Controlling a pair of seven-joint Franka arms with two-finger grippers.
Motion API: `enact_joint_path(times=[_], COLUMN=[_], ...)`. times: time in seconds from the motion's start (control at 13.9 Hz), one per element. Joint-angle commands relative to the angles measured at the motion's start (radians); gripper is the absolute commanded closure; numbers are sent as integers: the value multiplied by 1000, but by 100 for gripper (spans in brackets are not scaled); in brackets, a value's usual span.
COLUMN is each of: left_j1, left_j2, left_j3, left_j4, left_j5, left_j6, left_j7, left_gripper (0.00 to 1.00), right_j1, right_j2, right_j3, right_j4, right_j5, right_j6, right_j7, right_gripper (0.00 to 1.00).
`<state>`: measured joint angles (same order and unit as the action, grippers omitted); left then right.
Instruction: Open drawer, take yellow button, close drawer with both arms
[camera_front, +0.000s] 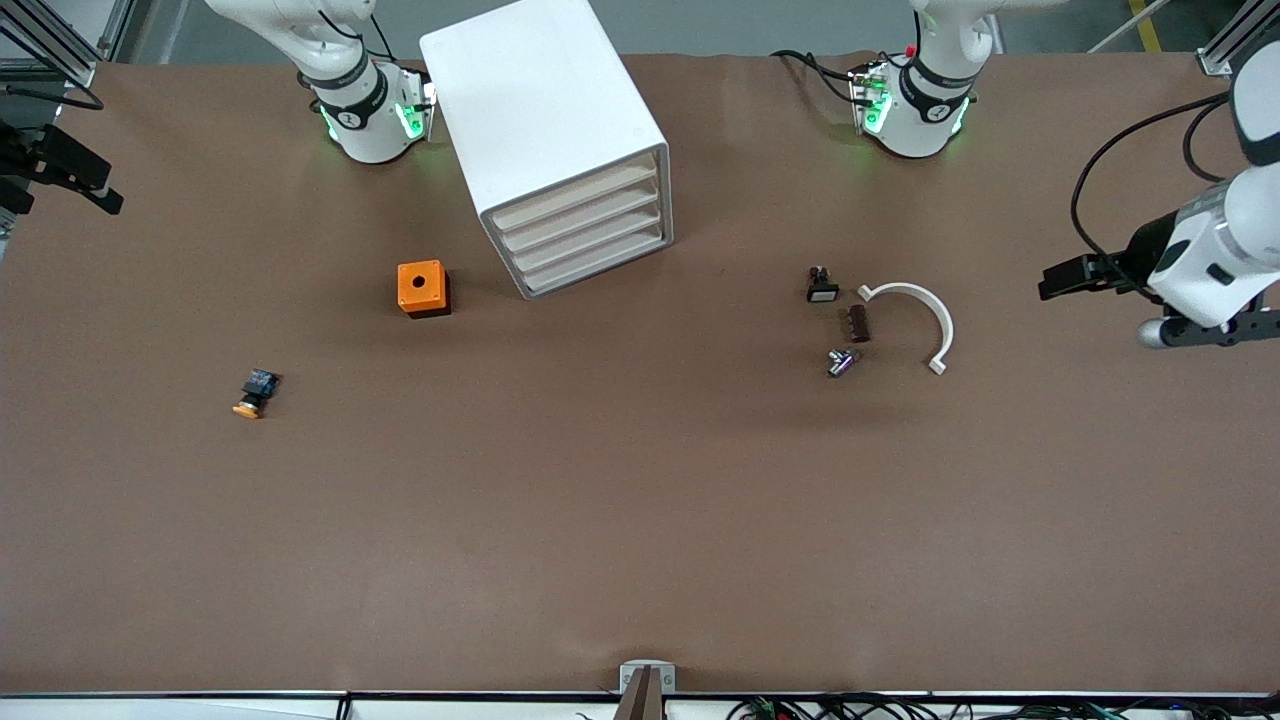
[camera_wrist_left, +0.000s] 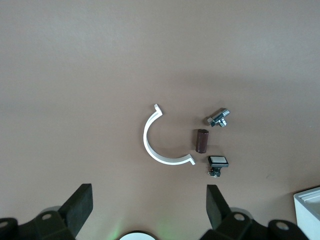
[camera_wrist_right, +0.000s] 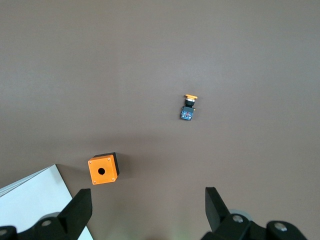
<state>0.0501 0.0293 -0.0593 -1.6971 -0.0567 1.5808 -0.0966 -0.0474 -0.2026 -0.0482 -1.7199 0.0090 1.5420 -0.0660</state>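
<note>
White cabinet: boxy cabinet stands on the brown counter between the two arm bases; it serves as landmark for all below.
Drawer: four alike in the cabinet front; every drawer sits flush, none pulled out.
Button: orange-capped button lies on its side on the bare counter, not in any drawer; well apart from the cabinet, toward the right arm's end, nearer the front camera than the cabinet. Same button in the right wrist view.
Orange cube: cube with round hole just beside the cabinet's front corner, toward the right arm's end.
Small parts: white curved clip, brown cylinder, metal fitting and black part with white face clustered together, off the cabinet toward the left arm's end.
Left hand: left hand held high over that cluster, fingers spread wide, holding nothing.
Right hand: right hand up over the counter between cube and button, fingers spread wide, holding nothing.
Progress: judged at the very start. No drawer opened, button untouched, neither hand in contact with anything.
Left to do: open a drawer, take the button, shut the drawer, both arms sharing the work.
</note>
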Motion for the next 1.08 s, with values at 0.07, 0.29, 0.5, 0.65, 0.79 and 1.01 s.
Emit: enact_joint_path(times=[0.07, 0.29, 0.5, 0.65, 0.79, 1.01], left_j1=[5, 4, 2, 4, 5, 7], left_j2=[-104, -104, -92, -71, -55, -52], left_j3=[-8, -16, -16, -14, -10, -7], left_j4=[-10, 34, 89, 123, 151, 151], left_j5=[18, 20, 21, 20, 18, 20], left_j6=[10, 10, 10, 10, 10, 10], left_j7=[1, -2, 0, -2, -3, 8], left_gripper=[0, 0, 0, 0, 0, 0], right_j1=[9, 8, 8, 8, 8, 4], right_j2=[-23, -24, -23, -23, -24, -24], right_j3=[-4, -5, -5, -5, -5, -9], right_j4=[-20, -20, -20, -20, -20, -21], right_j5=[-4, -4, -3, 0, 2, 2], right_j6=[7, 6, 1, 0, -2, -5], right_j7=[-3, -3, 2, 6, 8, 9], right_gripper=[0, 0, 0, 0, 0, 0])
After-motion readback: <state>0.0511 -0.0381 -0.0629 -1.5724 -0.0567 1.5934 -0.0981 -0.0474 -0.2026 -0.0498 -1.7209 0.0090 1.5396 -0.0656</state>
